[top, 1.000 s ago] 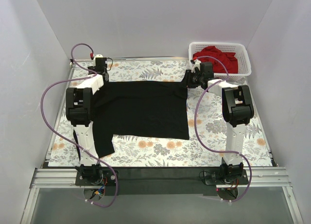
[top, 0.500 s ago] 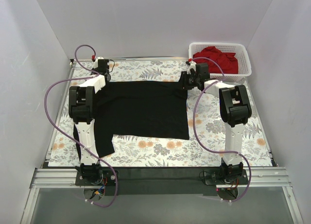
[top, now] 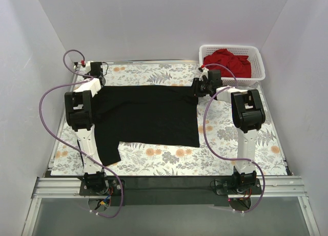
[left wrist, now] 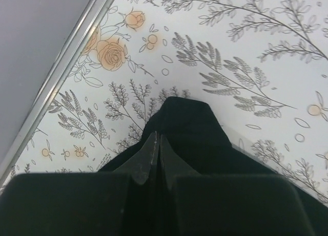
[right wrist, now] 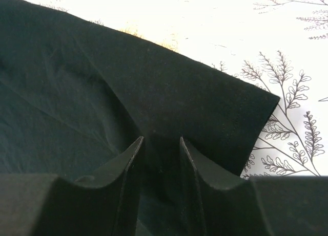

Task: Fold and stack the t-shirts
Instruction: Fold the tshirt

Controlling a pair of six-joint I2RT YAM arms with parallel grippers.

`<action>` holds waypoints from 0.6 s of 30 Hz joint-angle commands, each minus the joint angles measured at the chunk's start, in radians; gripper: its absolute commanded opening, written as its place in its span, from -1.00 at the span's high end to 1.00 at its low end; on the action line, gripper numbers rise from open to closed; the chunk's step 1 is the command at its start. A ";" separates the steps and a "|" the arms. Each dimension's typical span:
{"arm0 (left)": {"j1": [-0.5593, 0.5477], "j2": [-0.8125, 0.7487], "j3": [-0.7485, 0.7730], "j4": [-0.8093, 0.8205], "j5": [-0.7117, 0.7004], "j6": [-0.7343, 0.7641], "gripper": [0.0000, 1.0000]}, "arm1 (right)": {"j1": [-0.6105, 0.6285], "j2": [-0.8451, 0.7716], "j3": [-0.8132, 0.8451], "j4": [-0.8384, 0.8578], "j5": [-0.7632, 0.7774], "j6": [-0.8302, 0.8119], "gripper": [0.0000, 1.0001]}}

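spread t-shirt: flat on the desk, across its middle and left; one sleeve runs toward the near left, beside the left arm.
basket: at the desk's far right corner, behind and right of the spread t-shirt, apart from it.
bundled t-shirt: inside the basket.
left pincer: at the spread t-shirt's far left corner, near the desk's left edge, cloth between its fingers.
right pincer: at the spread t-shirt's far right corner, just before the basket, cloth between its fingers.
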 commanded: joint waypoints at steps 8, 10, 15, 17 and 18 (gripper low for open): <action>0.119 -0.083 0.075 -0.080 0.282 -0.192 1.00 | -0.043 0.001 -0.089 -0.017 0.070 -0.002 0.31; 0.129 -0.088 0.095 -0.078 0.319 -0.201 1.00 | -0.043 -0.006 -0.102 -0.017 0.073 -0.009 0.31; 0.158 -0.060 0.156 -0.078 0.450 -0.240 1.00 | -0.043 -0.013 -0.106 -0.045 0.093 -0.030 0.31; 0.185 -0.050 0.176 -0.080 0.498 -0.284 1.00 | -0.045 -0.015 -0.107 -0.061 0.105 -0.039 0.31; 0.192 -0.042 0.181 -0.081 0.524 -0.299 1.00 | -0.046 -0.018 -0.107 -0.065 0.116 -0.042 0.31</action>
